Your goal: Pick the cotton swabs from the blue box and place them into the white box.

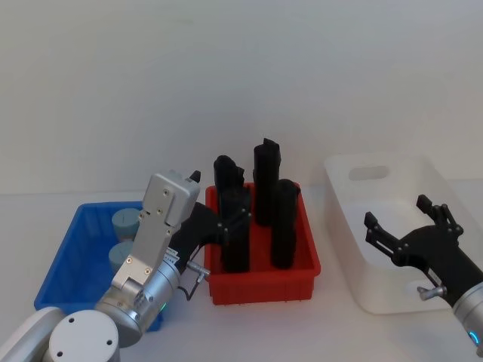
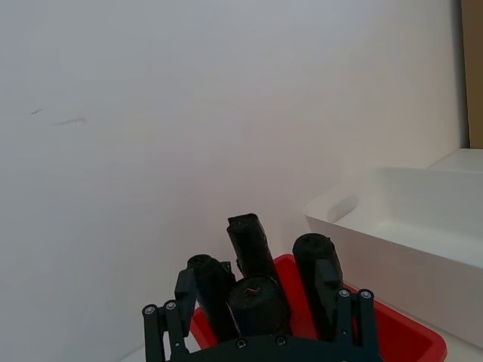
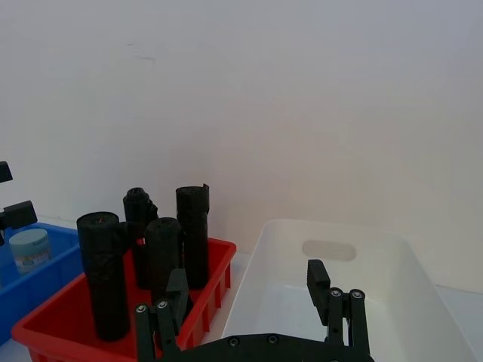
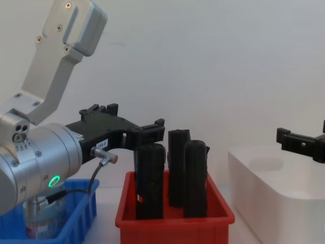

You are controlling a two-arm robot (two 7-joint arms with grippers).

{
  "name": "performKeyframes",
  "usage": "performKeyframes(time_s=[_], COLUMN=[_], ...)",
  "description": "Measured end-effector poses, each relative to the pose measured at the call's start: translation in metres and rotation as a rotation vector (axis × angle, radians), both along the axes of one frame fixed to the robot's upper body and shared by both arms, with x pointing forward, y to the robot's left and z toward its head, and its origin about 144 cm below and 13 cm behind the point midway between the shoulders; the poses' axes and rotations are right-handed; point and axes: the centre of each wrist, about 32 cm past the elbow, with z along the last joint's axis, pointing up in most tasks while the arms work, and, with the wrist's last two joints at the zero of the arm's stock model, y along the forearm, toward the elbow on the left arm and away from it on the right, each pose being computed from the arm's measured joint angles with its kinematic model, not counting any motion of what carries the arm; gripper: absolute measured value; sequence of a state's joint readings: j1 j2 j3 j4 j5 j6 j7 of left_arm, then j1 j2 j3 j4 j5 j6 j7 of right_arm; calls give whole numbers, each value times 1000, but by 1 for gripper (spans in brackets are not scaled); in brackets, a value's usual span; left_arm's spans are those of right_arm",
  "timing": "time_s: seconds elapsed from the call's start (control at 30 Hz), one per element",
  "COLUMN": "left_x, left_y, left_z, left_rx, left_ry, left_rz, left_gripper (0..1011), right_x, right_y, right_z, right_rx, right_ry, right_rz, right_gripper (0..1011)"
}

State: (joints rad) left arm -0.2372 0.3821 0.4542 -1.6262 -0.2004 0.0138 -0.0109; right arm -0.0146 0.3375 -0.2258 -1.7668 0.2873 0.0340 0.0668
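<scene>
Fingers spread, left gripper hovers near the black blocks.

Tall black blocks in the red plastic bin rise close ahead of the left gripper (jaws spread wide); below the right gripper, the smooth white plastic box offers unobstructed room.

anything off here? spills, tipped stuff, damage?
Nothing stands out. Two cotton swabs sit upright in the blue box, the black blocks stand in the red bin, and the white box sits level. The left gripper hovers open by the blocks, the right gripper open over the white box.
</scene>
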Motion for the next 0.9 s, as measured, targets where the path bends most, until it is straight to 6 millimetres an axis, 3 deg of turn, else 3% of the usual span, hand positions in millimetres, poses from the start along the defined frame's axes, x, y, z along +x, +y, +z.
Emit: performKeyframes(time_s=[0.9], left_x=[0], left_y=[0], left_z=[0], left_rx=[0], left_ry=[0], left_rz=[0], left_gripper=[1004], right_x=[0], right_y=[0], right_z=[0], right_rx=[0], right_ry=[0], right_rz=[0], right_gripper=[1001])
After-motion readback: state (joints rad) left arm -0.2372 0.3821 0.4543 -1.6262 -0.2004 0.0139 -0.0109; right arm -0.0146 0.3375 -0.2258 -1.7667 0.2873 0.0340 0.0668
